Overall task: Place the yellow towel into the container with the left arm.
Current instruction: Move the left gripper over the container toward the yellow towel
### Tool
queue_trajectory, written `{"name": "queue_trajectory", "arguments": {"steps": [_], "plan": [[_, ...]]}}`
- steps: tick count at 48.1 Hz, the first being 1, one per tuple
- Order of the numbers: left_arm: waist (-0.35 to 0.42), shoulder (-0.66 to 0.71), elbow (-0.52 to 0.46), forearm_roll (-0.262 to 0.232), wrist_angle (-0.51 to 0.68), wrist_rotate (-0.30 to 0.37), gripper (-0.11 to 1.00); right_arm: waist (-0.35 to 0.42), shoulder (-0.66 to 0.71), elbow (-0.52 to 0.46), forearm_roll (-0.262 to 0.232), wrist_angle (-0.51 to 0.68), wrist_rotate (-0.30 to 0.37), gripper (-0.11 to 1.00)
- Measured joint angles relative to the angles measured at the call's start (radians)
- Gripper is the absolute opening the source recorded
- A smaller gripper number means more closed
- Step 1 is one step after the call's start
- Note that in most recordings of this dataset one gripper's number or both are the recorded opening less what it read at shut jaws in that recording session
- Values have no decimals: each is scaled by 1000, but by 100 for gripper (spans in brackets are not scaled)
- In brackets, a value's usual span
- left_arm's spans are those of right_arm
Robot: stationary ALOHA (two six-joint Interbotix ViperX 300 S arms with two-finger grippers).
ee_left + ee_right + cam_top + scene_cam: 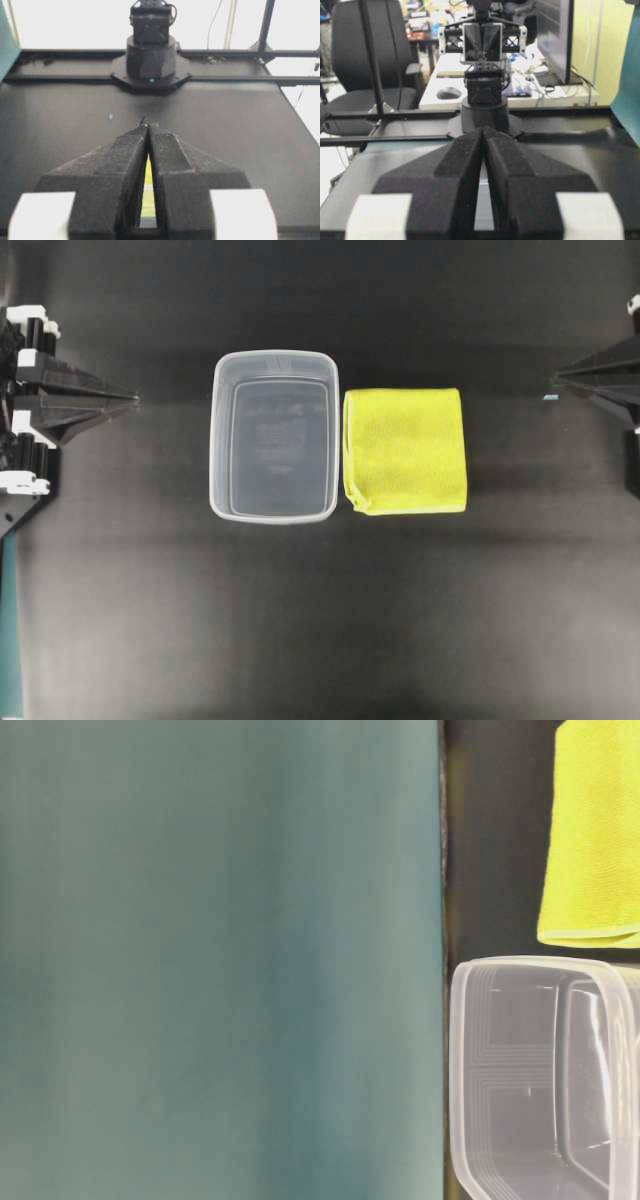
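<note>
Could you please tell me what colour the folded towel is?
Bright yellow-green towel, clearest in the overhead view.

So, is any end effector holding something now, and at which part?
Nothing is held. Both end effectors, left and right, are shut and empty; the towel lies beside the container.

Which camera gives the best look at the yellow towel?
The overhead view: the whole yellow towel shows there, a folded square lying flat beside the clear tub. The table-level view catches only one part of it, cut off by the frame. The left wrist view shows a thin yellow sliver between closed fingers; the right wrist view shows none.
</note>
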State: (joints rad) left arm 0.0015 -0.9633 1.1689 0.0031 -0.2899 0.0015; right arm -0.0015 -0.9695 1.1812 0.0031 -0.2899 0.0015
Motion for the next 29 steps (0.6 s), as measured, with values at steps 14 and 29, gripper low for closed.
{"name": "queue_trajectory", "arguments": {"steps": [14, 29], "plan": [[-6, 132, -83, 32, 14, -112, 1, 8, -23, 3, 11, 11, 57, -1], [11, 374, -359, 34, 327, -110, 1, 5, -43, 3, 12, 183, 69, 0]]}}
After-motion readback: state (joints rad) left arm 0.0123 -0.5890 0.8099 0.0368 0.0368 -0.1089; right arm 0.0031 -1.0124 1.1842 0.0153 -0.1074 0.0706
